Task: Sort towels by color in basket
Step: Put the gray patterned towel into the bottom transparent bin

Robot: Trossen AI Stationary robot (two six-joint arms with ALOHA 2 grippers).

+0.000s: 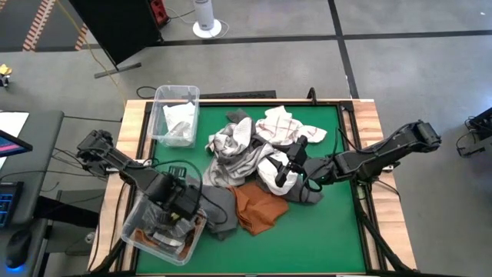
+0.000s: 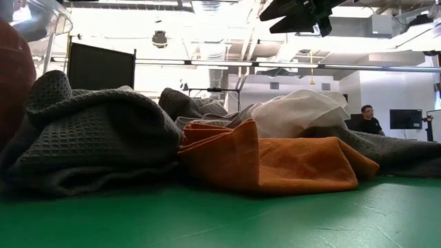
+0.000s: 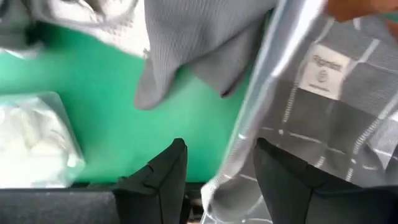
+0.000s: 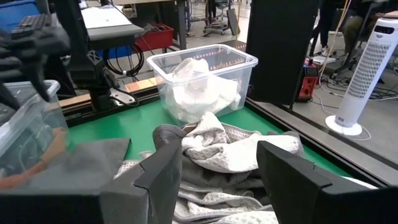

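A pile of towels lies mid-table: a rust-orange one [image 1: 257, 209] [image 2: 275, 162], a dark grey one [image 1: 219, 201] [image 2: 89, 131], a white checked one [image 1: 280, 123] and pale grey-white ones [image 1: 234, 146]. A clear bin [image 1: 157, 96] at the far left holds white towels [image 1: 178, 123]. A second clear bin [image 1: 134, 231] at the near left holds a grey checked towel [image 3: 348, 124]. My left gripper [image 1: 178, 208] [image 3: 221, 180] points down, open, over this bin's rim [image 3: 273, 68]. My right gripper [image 1: 286, 165] [image 4: 217, 174] hangs open above the pile, pointing toward the far-left bin.
Wooden rails [image 1: 134, 131] frame the green mat [image 1: 323, 231], with bare mat at the near right. Beyond the table stand a white fan [image 4: 367, 68], a black panel [image 2: 100, 65] and a seated person [image 2: 367, 118].
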